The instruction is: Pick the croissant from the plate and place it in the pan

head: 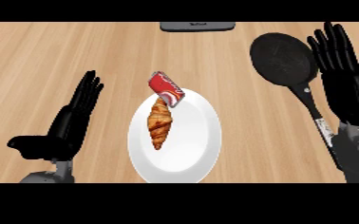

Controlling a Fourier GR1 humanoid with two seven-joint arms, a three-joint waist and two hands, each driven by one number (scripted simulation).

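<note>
A golden-brown croissant (160,122) lies lengthwise on the left half of a white plate (189,142) in the middle of the counter. A black pan (282,59) sits at the upper right, its long handle (317,117) running down toward the lower right. My right hand (339,78) is open with fingers straight, just right of the pan and its handle, touching neither that I can see. My left hand (73,116) is open at the lower left, fingers up and thumb out to the left, well apart from the plate.
A red can (166,88) lies tipped at the plate's upper rim, right above the croissant's top end. A dark grey flat object (197,26) sits at the counter's far edge, top centre. Bare wooden counter shows between the plate and the pan.
</note>
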